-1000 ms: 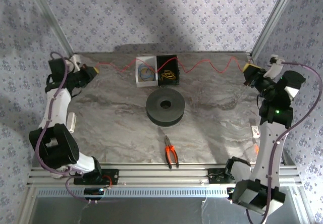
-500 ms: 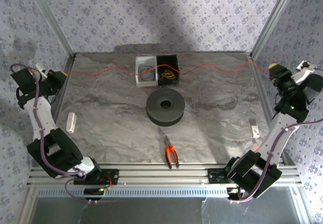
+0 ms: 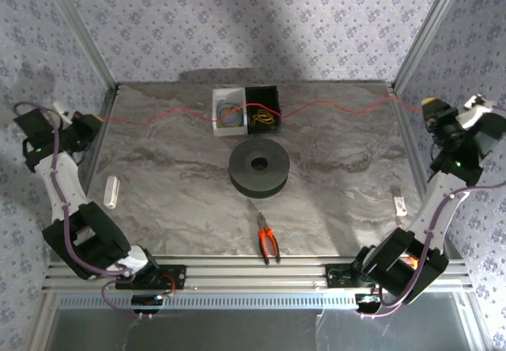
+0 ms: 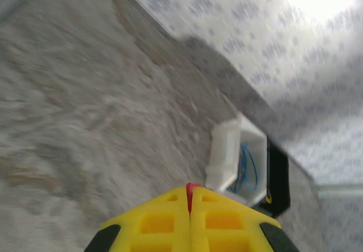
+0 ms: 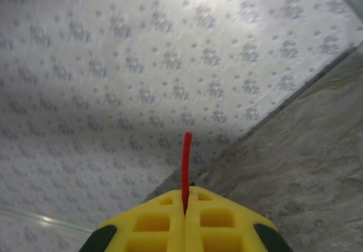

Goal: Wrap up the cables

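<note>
A thin red cable hangs stretched across the back of the table, passing over two small boxes. My left gripper is out past the table's left edge, shut on one end. In the left wrist view its yellow fingers are pressed together with a red cable tip between them. My right gripper sits past the right edge, shut on the other end. In the right wrist view a short red cable stub sticks up between the closed yellow fingers. More yellow and orange wires lie in the black box.
A white box with a blue coil and a black box stand at the back centre. A black spool lies mid-table, with orange-handled pliers near the front edge. Small white pieces lie at the left and right.
Both arms have swung outward past the table's side edges, pulling the wavy red cable much straighter. They are moving fast right now.
</note>
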